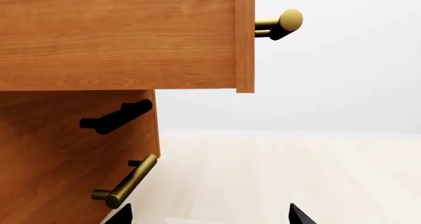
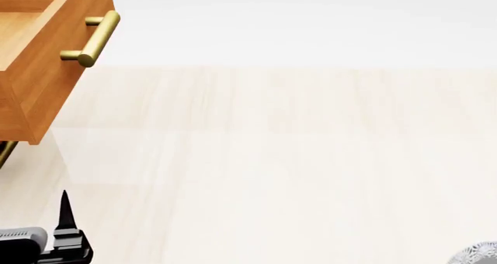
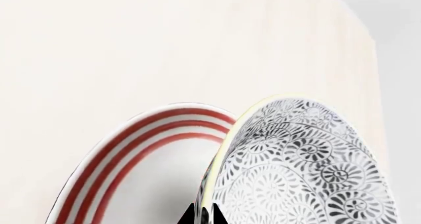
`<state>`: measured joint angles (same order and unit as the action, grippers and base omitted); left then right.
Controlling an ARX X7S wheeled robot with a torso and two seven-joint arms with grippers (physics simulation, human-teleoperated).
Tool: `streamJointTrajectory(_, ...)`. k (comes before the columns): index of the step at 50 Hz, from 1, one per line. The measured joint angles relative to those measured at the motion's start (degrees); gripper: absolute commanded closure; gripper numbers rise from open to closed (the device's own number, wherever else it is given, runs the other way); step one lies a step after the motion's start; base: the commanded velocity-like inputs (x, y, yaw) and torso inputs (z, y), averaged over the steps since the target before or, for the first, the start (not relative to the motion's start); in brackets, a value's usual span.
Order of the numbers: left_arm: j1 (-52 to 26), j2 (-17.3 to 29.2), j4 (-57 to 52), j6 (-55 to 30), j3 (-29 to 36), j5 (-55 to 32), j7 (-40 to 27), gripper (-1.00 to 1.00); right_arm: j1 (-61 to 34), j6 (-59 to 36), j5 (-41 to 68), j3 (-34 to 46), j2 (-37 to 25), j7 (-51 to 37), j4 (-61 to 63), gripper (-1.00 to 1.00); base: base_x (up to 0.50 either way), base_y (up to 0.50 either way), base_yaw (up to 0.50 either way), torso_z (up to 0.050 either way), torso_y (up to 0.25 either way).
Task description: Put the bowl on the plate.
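In the right wrist view the bowl (image 3: 302,169), white with a fine grey floral pattern, fills the lower right. My right gripper (image 3: 204,215) is shut on its rim, one dark fingertip on each side of the wall. Just beyond the bowl, on the pale surface, is the plate (image 3: 125,145), white with red rings, partly covered by the bowl; contact between them cannot be told. A sliver of the bowl (image 2: 478,253) shows at the head view's lower right corner. My left gripper (image 1: 210,216) is open and empty, beside the wooden cabinet.
A wooden cabinet (image 1: 66,150) stands at the left with its top drawer (image 1: 118,36) pulled out and brass handles (image 1: 279,24) sticking out. The open drawer (image 2: 46,60) overhangs the pale floor (image 2: 295,159) in the head view.
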<state>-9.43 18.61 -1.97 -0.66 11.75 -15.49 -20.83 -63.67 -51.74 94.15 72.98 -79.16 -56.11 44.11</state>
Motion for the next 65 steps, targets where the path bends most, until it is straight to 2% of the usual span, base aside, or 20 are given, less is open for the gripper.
streamJointTrajectory(21, -0.02, 0.19, -0.12, -0.05, 0.34, -0.13, -0.27, -1.0, 5.1, 9.51, -5.18, 1.32, -4.22, 2.82, 1.87, 1.0, 0.0, 0.0, 0.0, 0.0, 0.0)
streamJointTrajectory(65, -0.22, 0.51, 0.42, 0.33, 0.85, -0.46, -0.66, -1.0, 10.76, 18.95, -10.42, 3.75, -5.82, 5.94, 0.69, 1.0, 0.0, 0.0, 0.0, 0.0, 0.0)
